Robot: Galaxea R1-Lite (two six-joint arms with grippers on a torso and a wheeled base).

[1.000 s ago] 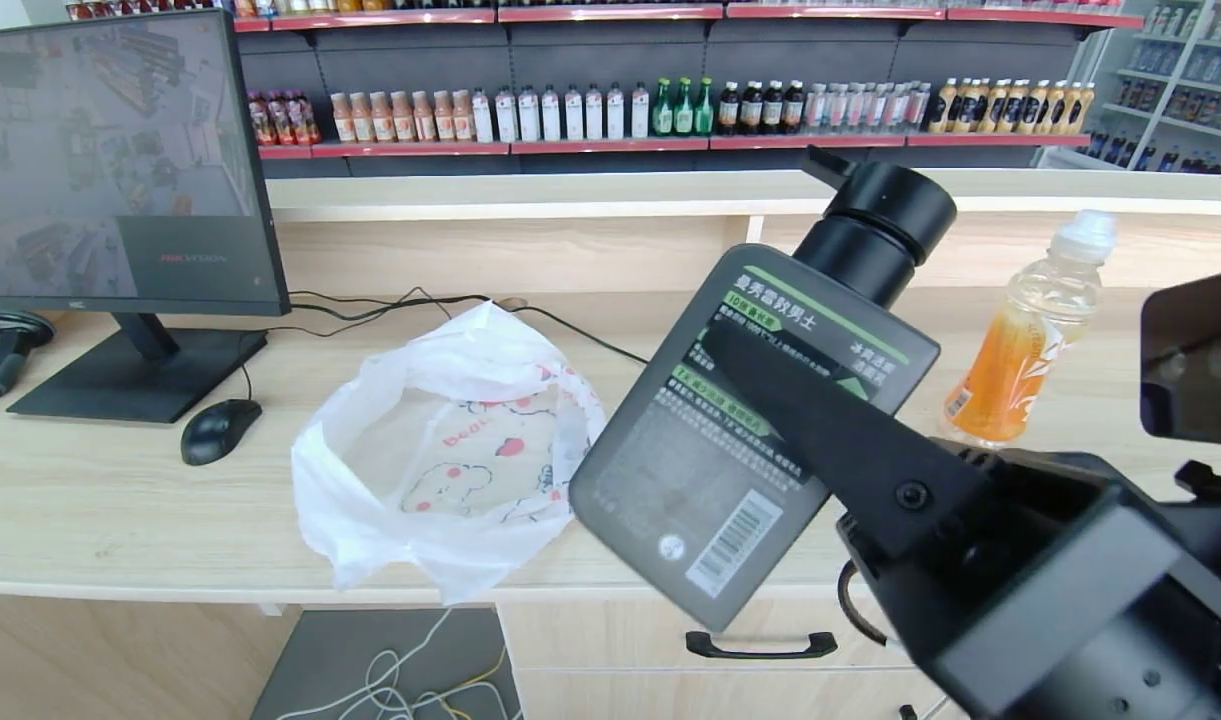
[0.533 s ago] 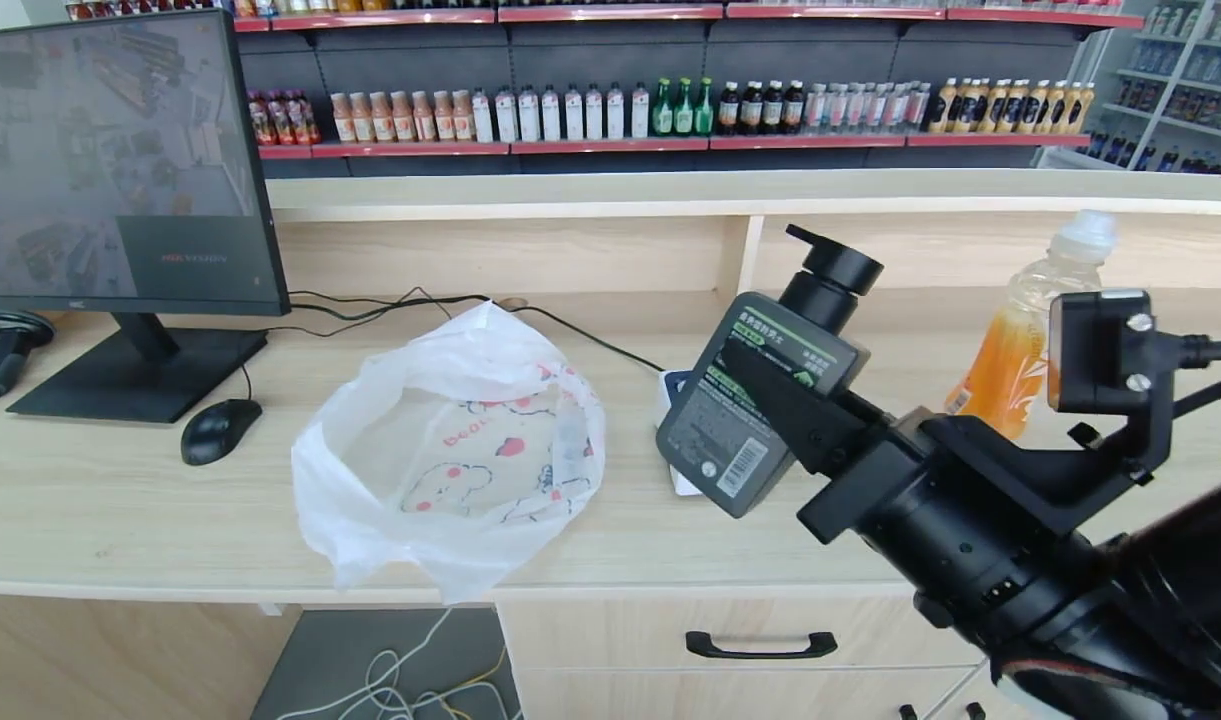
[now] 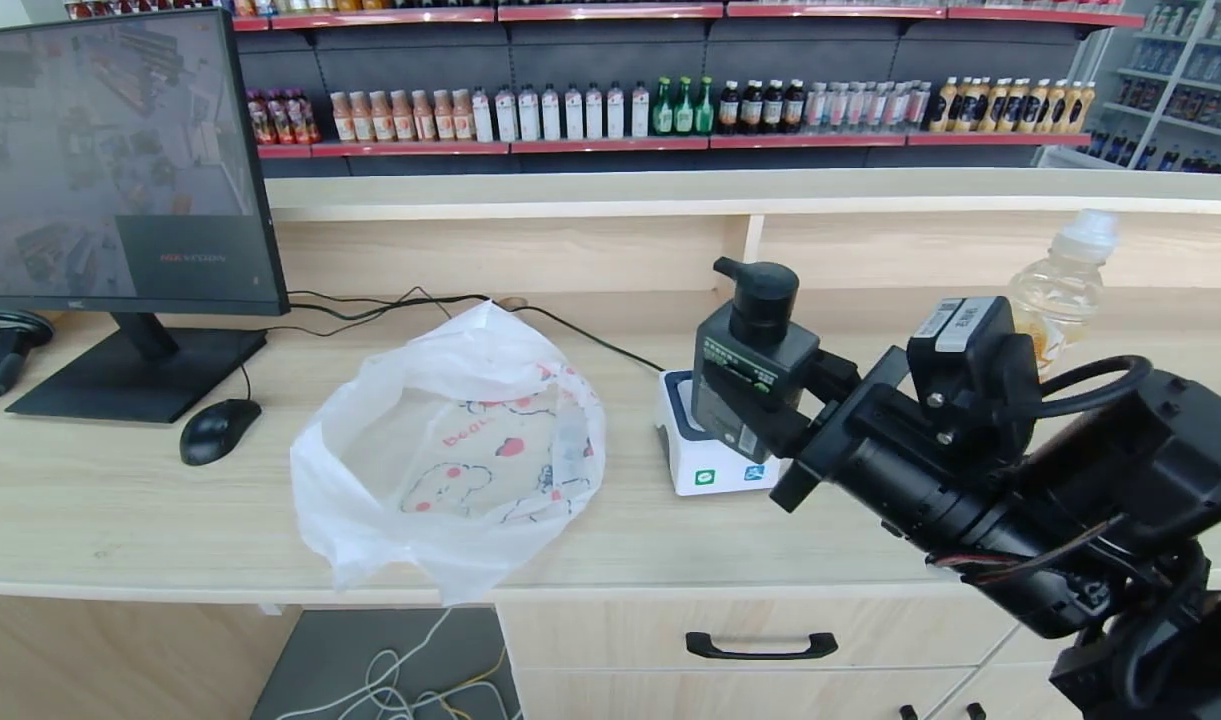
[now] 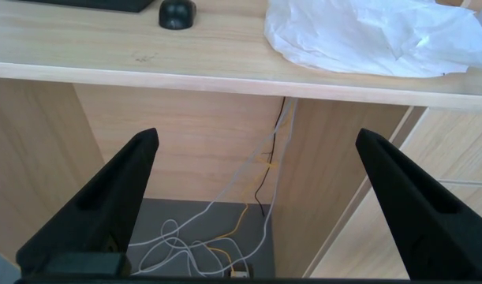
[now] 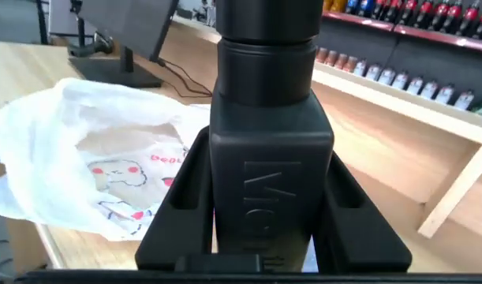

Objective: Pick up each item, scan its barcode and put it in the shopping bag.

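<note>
So the dark pump bottle (image 3: 742,372) is clamped upright in the right gripper (image 3: 782,420), held mid-frame just above the white scanner box (image 3: 705,468) on the worktop (image 3: 120,500), the shopping bag (image 3: 450,450) is found to its left, and the left gripper (image 4: 256,205) is spread wide, empty.

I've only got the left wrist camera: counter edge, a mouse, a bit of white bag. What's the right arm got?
Observer: The right tool is shut on a dark pump bottle, held upright.
Operator: Where is it relative to the scanner?
Observer: Right at the white scanner box, covering its top in the head view; whether they touch, I can't tell.
Operator: Anything left to scan?
Observer: An orange drink bottle stands behind the right arm, on the robot's right.
</note>
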